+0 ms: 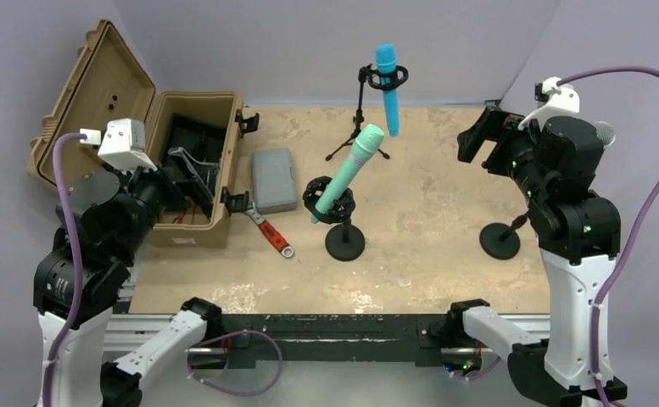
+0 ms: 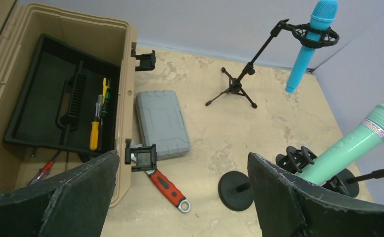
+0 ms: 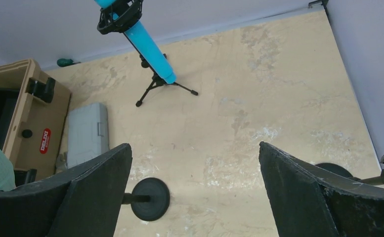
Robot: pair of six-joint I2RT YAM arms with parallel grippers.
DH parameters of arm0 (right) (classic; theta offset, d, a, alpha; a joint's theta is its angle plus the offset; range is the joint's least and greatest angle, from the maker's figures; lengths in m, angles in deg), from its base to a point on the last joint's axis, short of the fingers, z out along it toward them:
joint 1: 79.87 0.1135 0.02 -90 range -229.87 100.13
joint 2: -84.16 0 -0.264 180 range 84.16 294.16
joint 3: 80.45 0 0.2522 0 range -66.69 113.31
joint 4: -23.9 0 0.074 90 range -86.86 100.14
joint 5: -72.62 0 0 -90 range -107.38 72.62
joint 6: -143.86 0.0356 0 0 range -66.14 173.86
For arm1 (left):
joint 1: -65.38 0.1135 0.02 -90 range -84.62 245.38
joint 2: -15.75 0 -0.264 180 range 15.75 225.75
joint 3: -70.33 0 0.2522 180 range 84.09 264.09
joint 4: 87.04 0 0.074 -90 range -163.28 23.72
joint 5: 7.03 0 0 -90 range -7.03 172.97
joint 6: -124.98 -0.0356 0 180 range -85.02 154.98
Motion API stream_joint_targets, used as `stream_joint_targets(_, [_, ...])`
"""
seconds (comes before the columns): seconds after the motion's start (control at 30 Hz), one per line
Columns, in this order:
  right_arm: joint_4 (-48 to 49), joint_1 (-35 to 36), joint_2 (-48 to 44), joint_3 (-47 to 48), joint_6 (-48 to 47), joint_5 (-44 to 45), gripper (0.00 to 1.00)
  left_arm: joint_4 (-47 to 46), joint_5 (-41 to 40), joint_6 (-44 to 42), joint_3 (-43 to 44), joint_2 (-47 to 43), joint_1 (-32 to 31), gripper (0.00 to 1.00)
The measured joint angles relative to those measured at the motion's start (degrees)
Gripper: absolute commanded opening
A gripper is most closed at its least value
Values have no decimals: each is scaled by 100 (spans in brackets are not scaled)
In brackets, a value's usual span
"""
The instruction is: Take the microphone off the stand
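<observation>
Nothing is done yet. The green microphone (image 1: 347, 170) sits in its stand (image 1: 345, 242) in the middle of the tabletop (image 1: 444, 212). The blue microphone (image 1: 388, 89) sits at the back. The left hand (image 2: 185, 197) and right hand (image 3: 194, 192) are wide open and hold nothing.

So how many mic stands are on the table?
3: tripod stand at the back, centre stand holding the teal microphone, right stand partly hidden behind the right arm.
</observation>
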Motion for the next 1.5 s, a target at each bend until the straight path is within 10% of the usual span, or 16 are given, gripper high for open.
stream_joint_targets(0.6, [448, -2, -92, -730, 361, -1329, 99, -240, 1738, 439, -118, 542, 0, 100])
stream_joint_targets(1.03, [3495, 264, -503, -2218, 1792, -4343, 98, -848, 3414, 949, -595, 664, 0, 100])
stream_joint_targets(1.5, [4116, 2133, 146, -2474, 2369, -3534, 86, -1285, 4063, 1198, -511, 1388, -538, 100])
